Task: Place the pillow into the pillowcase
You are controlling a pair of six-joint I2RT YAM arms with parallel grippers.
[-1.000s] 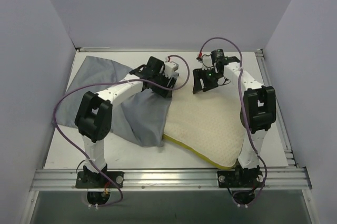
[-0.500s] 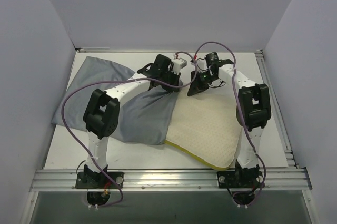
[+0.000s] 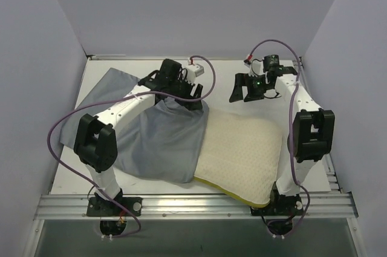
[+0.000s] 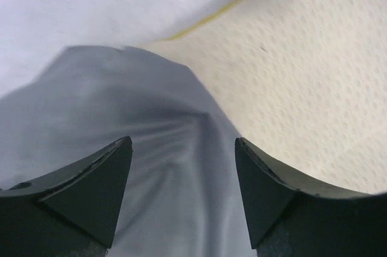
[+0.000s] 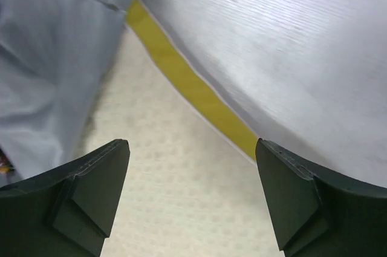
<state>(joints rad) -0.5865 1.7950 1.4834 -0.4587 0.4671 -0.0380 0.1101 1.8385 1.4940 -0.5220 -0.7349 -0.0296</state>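
The cream pillow [image 3: 245, 148] lies on the table's right half, with a yellow edge along its front. Its left end is under the grey pillowcase [image 3: 154, 139], which spreads to the left. My left gripper [image 3: 192, 96] is open over the pillowcase's far right corner. In the left wrist view [image 4: 183, 142] wrinkled grey cloth [image 4: 139, 100] lies between the fingers and the pillow [image 4: 302, 75] is to the right. My right gripper [image 3: 239, 91] is open and empty above the pillow's far edge. Its wrist view [image 5: 192, 145] shows the pillow [image 5: 169, 184], its yellow side [image 5: 193, 94] and grey cloth [image 5: 48, 57].
White table [image 3: 242, 69] enclosed by pale walls on three sides. An aluminium rail [image 3: 193, 204] runs along the near edge at the arm bases. Purple cables loop from both arms. Bare table shows behind the pillow [image 5: 290, 39].
My right gripper has drawn back to the right, away from the left gripper. The left arm has swung left and the pillowcase now reaches further over the pillow's left end.
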